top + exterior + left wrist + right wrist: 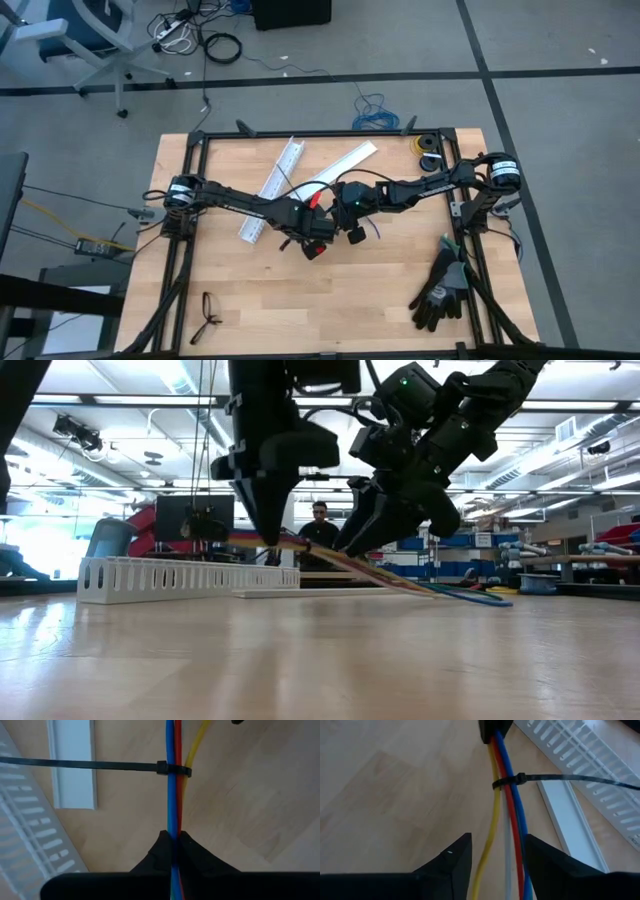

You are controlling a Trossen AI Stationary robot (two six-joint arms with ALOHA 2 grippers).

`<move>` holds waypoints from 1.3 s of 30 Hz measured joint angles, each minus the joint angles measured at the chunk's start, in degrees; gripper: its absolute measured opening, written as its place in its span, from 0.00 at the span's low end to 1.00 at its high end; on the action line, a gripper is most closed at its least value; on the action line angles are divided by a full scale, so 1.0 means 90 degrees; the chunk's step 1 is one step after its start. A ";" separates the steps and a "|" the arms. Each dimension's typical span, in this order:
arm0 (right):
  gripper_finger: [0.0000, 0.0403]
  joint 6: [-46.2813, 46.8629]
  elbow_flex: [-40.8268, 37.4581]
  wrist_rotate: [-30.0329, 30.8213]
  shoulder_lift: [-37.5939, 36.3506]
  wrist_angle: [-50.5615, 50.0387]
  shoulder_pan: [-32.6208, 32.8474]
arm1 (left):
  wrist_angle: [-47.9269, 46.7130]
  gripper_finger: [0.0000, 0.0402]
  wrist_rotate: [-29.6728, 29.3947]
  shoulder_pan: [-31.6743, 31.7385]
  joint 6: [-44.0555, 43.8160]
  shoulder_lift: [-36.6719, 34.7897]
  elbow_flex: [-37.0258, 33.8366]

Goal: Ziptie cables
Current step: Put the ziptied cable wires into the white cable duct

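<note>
The cables [173, 800], blue, red, grey and yellow wires running side by side, are held above the table middle. The black ziptie [172, 769] is looped around them, and its long tail [75, 764] sticks out sideways in the air. My left gripper [173, 839] is shut on the bundle just short of the loop. My right gripper [497, 839] is open. Its fingers stand on either side of the same wires [512, 830], on the other side of the ziptie [509, 782]. In the low view the bundle [400, 578] slants down to the wood. My left gripper pinches the cable bundle [173, 827] between its two fingers, a short way from the ziptie loop. The fingers point steeply down and lie across the wires [275, 542]. The held stretch is lifted clear, and the wires' far ends [485, 598] rest on the table.
A white slotted duct piece and a flat white strip lie on the far side of the grippers. Black gloves [440, 290] lie near the right front corner, glasses [208, 310] near the left front, tape rolls [428, 150] at the far right. A person [320, 525] stands in the room behind.
</note>
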 joint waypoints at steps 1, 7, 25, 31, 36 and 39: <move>0.41 0.0002 0.0000 -0.0005 0.0000 -0.0042 -0.0002 | -0.0081 0.04 -0.0039 -0.0007 0.0012 0.0002 0.0068; 0.48 0.0066 0.0000 0.0095 0.0000 -0.0120 -0.0007 | -0.0263 0.04 -0.0109 -0.0023 0.0110 -0.0010 0.0200; 0.64 -0.0026 0.0000 0.0428 -0.0002 0.0552 0.0364 | -0.0106 0.04 0.0059 -0.0067 0.0450 -0.0012 0.0196; 0.60 0.0223 0.0005 0.0396 0.0098 0.0530 0.0087 | -0.0066 0.04 -0.0024 -0.0181 0.0520 -0.0012 0.0512; 0.57 0.0242 -0.0007 0.0749 0.0326 0.0233 0.0034 | -0.0118 0.04 -0.0151 -0.0307 0.0665 -0.0019 0.0806; 0.52 0.0243 0.0005 0.1145 0.0396 0.0189 0.0039 | -0.0318 0.04 -0.0274 -0.0354 0.0639 -0.0031 0.0809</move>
